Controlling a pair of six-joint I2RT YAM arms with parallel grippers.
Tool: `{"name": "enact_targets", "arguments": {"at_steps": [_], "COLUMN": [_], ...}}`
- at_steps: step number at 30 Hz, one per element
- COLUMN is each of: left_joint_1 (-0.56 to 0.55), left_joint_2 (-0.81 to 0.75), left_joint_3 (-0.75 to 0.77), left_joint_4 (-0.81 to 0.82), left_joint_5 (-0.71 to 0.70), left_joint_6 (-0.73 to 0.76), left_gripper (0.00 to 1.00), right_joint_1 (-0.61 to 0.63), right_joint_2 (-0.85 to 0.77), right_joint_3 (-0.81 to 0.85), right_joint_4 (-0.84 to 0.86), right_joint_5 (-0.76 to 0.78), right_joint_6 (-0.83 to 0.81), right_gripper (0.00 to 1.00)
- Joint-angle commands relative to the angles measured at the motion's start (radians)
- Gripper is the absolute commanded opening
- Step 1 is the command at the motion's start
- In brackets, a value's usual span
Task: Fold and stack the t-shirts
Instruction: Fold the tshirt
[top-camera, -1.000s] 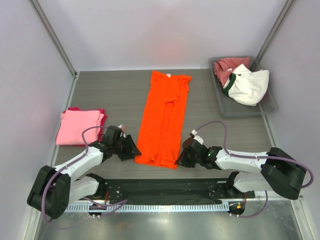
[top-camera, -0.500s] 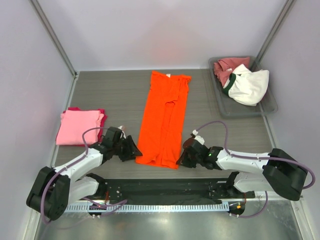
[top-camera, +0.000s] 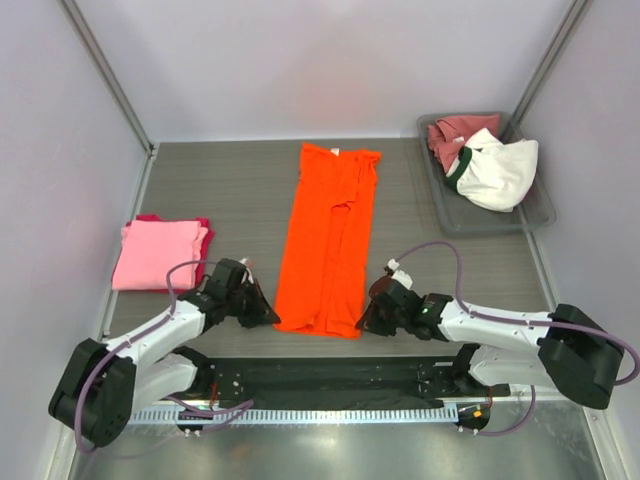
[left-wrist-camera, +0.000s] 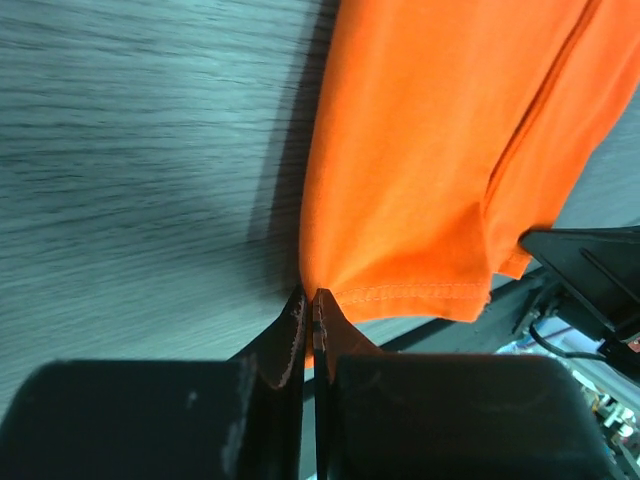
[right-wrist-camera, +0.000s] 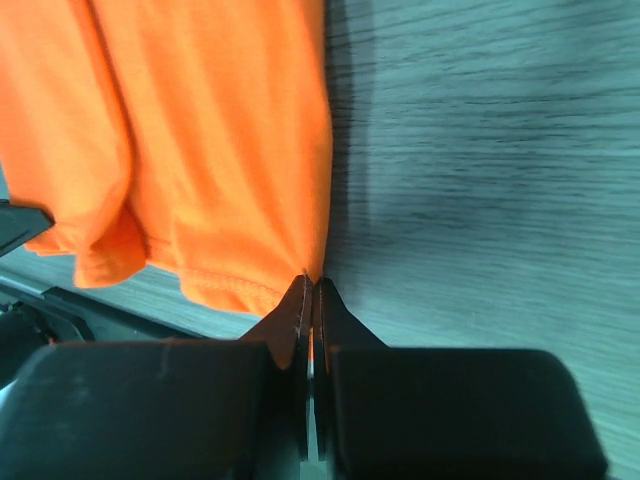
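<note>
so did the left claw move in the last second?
Yes. The left claw slid away from the pink stack toward the near edge and shut on the orange shirt.

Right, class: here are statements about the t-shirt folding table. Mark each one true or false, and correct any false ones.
1. The orange t-shirt lies in the grey bin. False: it lies stretched out flat on the table.
2. The left claw and the right claw are each shut on a near hem corner of the orange t-shirt. True.
3. The pink t-shirt lies folded at the table's left side. True.
4. The white t-shirt sits on the pink t-shirt. False: it lies bunched in the grey bin.
</note>
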Motion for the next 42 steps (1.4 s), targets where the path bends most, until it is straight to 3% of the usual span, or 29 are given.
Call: {"name": "enact_targets", "arguments": {"at_steps": [1, 6, 13, 18, 27, 33, 42], "left_joint_1": [-0.004, 0.039, 0.085, 0.122, 0.149, 0.181, 0.209], "left_joint_2": [-0.015, 0.043, 0.231, 0.392, 0.715, 0.827, 0.968], "left_joint_3": [0.049, 0.118, 0.34, 0.513, 0.88, 1.024, 1.169], "left_joint_4": [-0.002, 0.039, 0.071, 0.134, 0.104, 0.076, 0.058], "left_joint_5": [0.078, 0.142, 0.109, 0.098, 0.07, 0.064, 0.102], "left_joint_6": [-0.019, -0.019, -0.004, -0.016, 0.016, 0.03, 0.027], "left_gripper": [0.0, 0.0, 0.0, 0.0, 0.0, 0.0, 0.0], "right_joint_1": [0.005, -0.022, -0.26, -0.406, -0.568, -0.621, -0.636], "right_joint_2": [-0.068, -0.108, -0.04, 0.142, 0.476, 0.639, 0.777], "right_joint_3": [0.044, 0.098, 0.243, 0.413, 0.693, 0.861, 1.011], "right_joint_4": [-0.057, -0.108, -0.119, -0.111, -0.08, -0.082, -0.08], "right_joint_5": [0.044, 0.101, 0.033, -0.008, -0.059, -0.145, -0.128], "right_joint_6": [-0.023, -0.075, -0.253, -0.381, -0.49, -0.513, -0.519], "right_gripper": [0.01, 0.01, 0.01, 0.01, 0.01, 0.01, 0.01]}}
